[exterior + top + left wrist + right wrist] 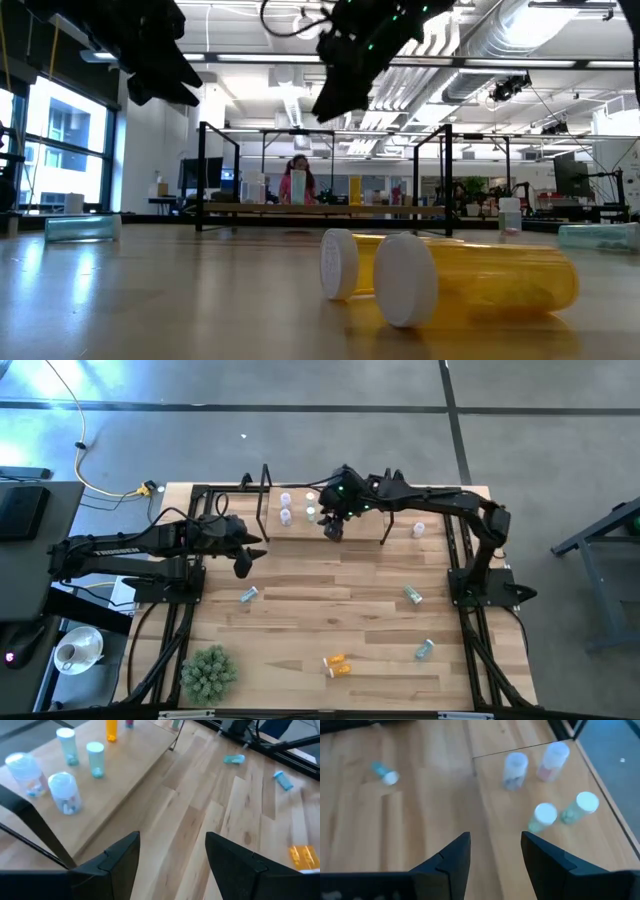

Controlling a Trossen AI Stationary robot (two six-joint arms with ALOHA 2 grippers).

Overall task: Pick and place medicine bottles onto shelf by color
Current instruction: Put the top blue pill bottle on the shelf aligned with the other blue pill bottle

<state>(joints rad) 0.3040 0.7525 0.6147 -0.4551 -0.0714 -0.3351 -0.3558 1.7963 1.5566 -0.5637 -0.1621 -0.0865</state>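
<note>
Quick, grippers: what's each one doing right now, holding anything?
Left gripper: open, empty, above the table near the shelf's left end.
Right gripper: open, empty, over the shelf by the standing bottles.

Wooden table (300, 620) carries shelf (350, 530), scattered medicine bottles (337, 664) and plant ball (208, 672).
</note>
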